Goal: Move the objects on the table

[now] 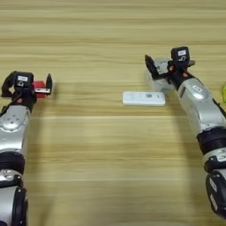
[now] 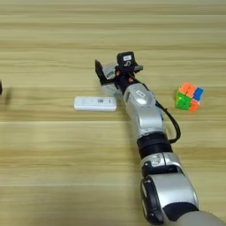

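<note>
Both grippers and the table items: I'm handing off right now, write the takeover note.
Left gripper: at the table's left side, open at the small red cube.
Right gripper: up at centre, around the clear tape roll; I can't tell whether it grips.
White bar: flat, just left of the right gripper.
Puzzle cube: lying free to the right of the right arm.
Done: left gripper at the red cube. Left: grip and place it; the bar and puzzle cube lie ungripped.

No readable text, white gripper labels illegible
</note>
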Controlling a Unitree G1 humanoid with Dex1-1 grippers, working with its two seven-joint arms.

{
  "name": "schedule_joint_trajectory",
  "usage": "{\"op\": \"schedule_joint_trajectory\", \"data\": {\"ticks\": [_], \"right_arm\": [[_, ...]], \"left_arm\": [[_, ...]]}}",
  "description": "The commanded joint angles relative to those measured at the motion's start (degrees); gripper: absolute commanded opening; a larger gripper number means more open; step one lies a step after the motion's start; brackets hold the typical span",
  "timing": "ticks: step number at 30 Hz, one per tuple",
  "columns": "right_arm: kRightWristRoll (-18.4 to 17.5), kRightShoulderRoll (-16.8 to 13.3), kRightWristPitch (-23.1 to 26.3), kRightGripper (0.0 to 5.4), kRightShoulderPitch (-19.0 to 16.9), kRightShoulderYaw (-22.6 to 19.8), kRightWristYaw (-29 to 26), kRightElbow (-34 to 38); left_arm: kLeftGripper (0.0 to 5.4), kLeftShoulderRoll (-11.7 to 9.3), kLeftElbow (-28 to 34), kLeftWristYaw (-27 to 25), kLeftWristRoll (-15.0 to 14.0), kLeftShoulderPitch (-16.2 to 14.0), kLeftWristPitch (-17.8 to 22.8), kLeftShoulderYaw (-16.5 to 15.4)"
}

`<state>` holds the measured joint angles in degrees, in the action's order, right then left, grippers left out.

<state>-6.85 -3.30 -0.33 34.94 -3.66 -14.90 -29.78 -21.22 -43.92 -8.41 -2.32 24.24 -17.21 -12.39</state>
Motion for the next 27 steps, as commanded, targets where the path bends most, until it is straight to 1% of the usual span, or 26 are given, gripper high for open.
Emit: {"op": "schedule_joint_trajectory", "data": {"ticks": [1, 4, 6, 14, 17, 27], "right_arm": [[-0.5, 0.2, 1.4, 5.36, -0.6, 0.3, -0.3, 1.1], [-0.4, 0.2, 1.6, 5.36, -0.6, 0.3, -0.4, 1.4], [-0.4, 0.2, 1.7, 5.36, -0.7, 0.4, -0.4, 1.6], [-0.4, 0.2, 1.7, 5.36, -0.4, 0.4, -0.2, 1.6], [-0.3, 0.3, 1.5, 5.36, -0.1, 0.5, -0.2, 1.1], [-0.1, 0.1, 0.9, 5.36, 0.1, 0.9, -0.7, -0.3]], "left_arm": [[5.4, 0.5, -0.5, -1.4, -0.8, 0.4, 0.6, 0.4], [5.4, 0.5, -1.0, -1.7, -0.9, 0.5, 0.6, 0.5], [5.4, 0.6, -1.8, -2.3, -1.5, 0.7, 0.8, 0.2], [5.4, -0.8, -6.9, -1.8, -2.0, 2.4, -0.4, -1.2], [5.4, -1.1, -8.1, -1.2, -1.7, 2.9, -1.0, -1.2], [5.4, -1.0, -9.9, -0.6, -1.7, 3.5, -2.2, -1.0]]}}
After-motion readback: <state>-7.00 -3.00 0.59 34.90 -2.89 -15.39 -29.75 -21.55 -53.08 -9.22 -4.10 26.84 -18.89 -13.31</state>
